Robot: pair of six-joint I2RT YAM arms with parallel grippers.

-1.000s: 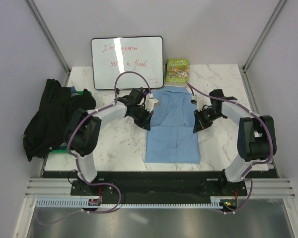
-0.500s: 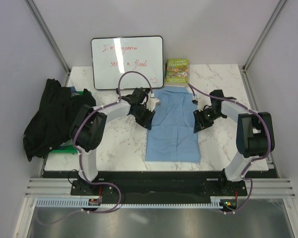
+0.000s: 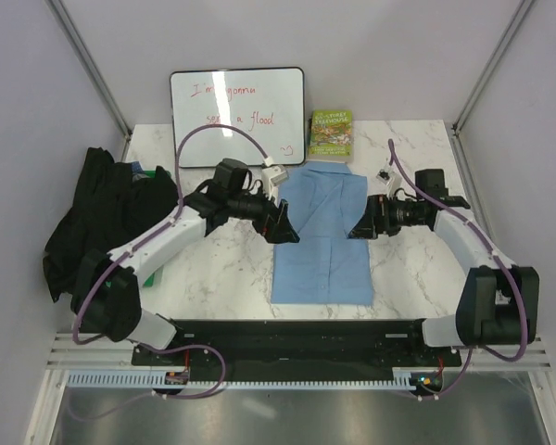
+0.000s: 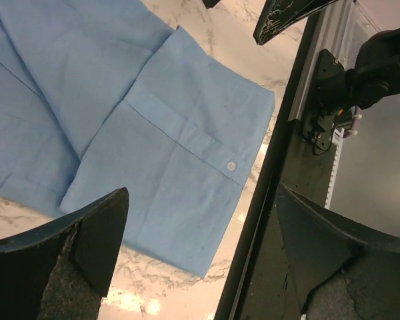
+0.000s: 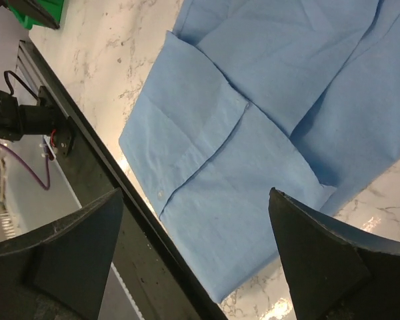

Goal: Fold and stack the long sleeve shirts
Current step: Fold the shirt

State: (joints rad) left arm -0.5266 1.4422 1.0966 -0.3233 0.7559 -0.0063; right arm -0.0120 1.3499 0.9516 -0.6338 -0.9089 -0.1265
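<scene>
Now the table (image 3: 417,278) carries the blue shirt (image 3: 322,255) as a narrow strip down its middle, both sleeves laid in over the body, its shape much as it was a second ago. What has changed is the grip: the left fingers (image 3: 284,228) and right fingers (image 3: 360,228), clenched at the shirt's side edges a second ago, are now spread wide, holding nothing, raised above those edges. I judge the lengthwise folds done and let go, with a fold from hem to collar likely due. The black shirt (image 3: 97,218) is heaped, unfolded, over the table's left edge. Bare marble lies on both sides of the blue shirt, while its hem sits near the table's front edge. At the back stands the whiteboard (image 3: 236,116), and the collar reaches close to the book (image 3: 331,133), perhaps touching it.
</scene>
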